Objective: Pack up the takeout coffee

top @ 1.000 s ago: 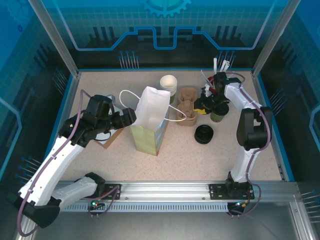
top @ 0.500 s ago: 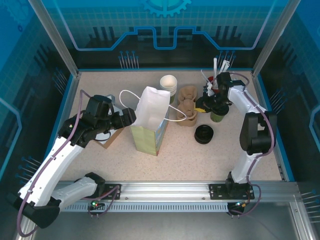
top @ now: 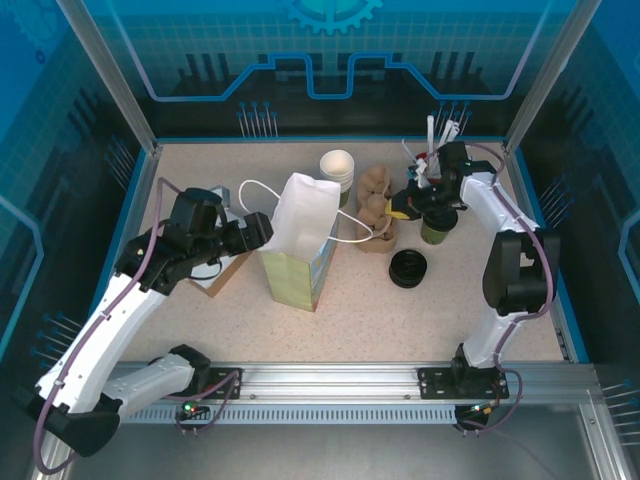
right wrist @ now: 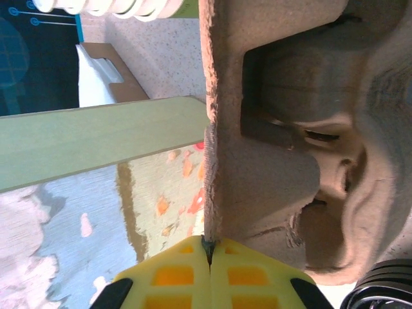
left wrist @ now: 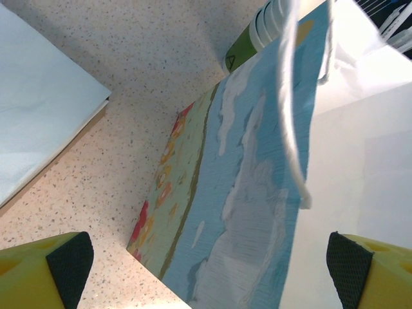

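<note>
Right hand is clamped on the rim of the pulp carrier, which sits tilted. Left hand is wide open in the air beside the paper bag. I see the takeout coffee upright on the desk, just right of the carrier.

Takeout coffee as I see it from overhead: small paper cup, olive-green lower body, black lid seated on top. Standing upright. Sits just behind black lid stack, slightly to its right, not touching it. Upper band partly covered; can't judge.
</note>
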Tool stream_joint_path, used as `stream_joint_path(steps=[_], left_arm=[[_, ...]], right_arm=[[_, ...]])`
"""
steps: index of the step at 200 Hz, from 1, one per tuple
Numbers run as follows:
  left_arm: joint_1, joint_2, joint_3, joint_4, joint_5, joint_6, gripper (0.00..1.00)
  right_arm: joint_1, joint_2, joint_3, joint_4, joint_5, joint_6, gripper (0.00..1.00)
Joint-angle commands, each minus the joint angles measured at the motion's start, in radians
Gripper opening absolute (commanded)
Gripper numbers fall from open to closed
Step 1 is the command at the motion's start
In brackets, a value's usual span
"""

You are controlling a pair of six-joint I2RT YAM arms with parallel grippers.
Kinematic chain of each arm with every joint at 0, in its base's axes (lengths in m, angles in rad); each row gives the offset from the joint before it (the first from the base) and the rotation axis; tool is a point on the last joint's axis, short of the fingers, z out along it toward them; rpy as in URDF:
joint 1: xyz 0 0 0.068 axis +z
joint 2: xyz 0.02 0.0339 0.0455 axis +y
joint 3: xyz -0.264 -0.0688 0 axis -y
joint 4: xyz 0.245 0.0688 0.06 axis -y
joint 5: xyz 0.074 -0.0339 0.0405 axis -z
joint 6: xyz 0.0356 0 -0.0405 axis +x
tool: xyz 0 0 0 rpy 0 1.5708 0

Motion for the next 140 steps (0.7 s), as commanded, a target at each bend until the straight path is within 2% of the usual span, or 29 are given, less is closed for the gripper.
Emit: stream_joint_path(steps=[1,42,67,106,140], left_arm=[[0.010,-0.024,0.061,0.024,-0.005,-0.009,0.97],[0.010,-0.038,0.132,0.027,-0.021,0.014,0.97],[0.010,-0.034,0.175,0.070,0.026,0.038,0.96],[0.010,0.026,0.260,0.180,0.186,0.068,0.92],[0.008,0.138,0.347,0.279,0.366,0.062,0.89]], right_arm=[[-0.029,-0.062,0.036,-0.013,-0.019,-0.004,0.00],[-0.060,-0.127,0.099,-0.030,-0.028,-0.002,0.00],[-0.084,-0.162,0.159,-0.046,-0.030,-0.005,0.00],[-0.122,-0.214,0.289,-0.041,-0.052,0.015,0.00],[-0.119,-0.253,0.367,0.058,-0.176,0.103,0.00]])
